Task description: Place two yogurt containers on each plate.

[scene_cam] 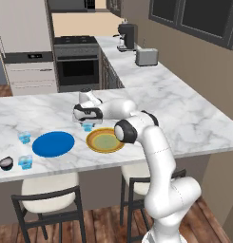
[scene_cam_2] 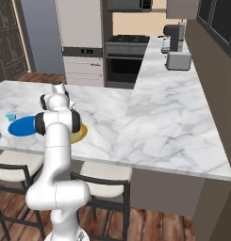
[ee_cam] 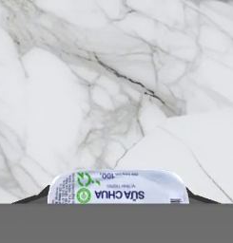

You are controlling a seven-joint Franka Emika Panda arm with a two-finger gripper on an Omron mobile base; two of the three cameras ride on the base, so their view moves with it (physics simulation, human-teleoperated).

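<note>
- The end effector (scene_cam: 87,124) is seen low over the marble tabletop (scene_cam: 194,118), right behind the yellow-rimmed plate (scene_cam: 105,140).
- A pale blue yogurt cup (scene_cam: 87,126) sits right under it. In the hand view its printed lid (ee_cam: 119,187) spans the gap, with a dark fingertip (ee_cam: 42,195) poking out at each end, so the fingers look closed in on the cup. Actual contact can't be made out, though.
- That cup still looks to be resting on the tabletop, just off the far-left edge of the yellow-rimmed plate, not on it.
- The blue plate (scene_cam: 53,144) lies just left of the yellow one; nothing is seen on either plate.
- Two more pale blue cups are out on the left: one (scene_cam: 24,137) behind the blue plate's left edge, another (scene_cam: 25,162) in front of it near the tabletop's front edge.
- The dark squat cup (scene_cam: 6,163) is found just left of that front one.
- Further back, a toaster (scene_cam: 146,57) and a coffee machine (scene_cam: 127,36) are parked on the side counter, with the oven (scene_cam: 78,64) beyond.
</note>
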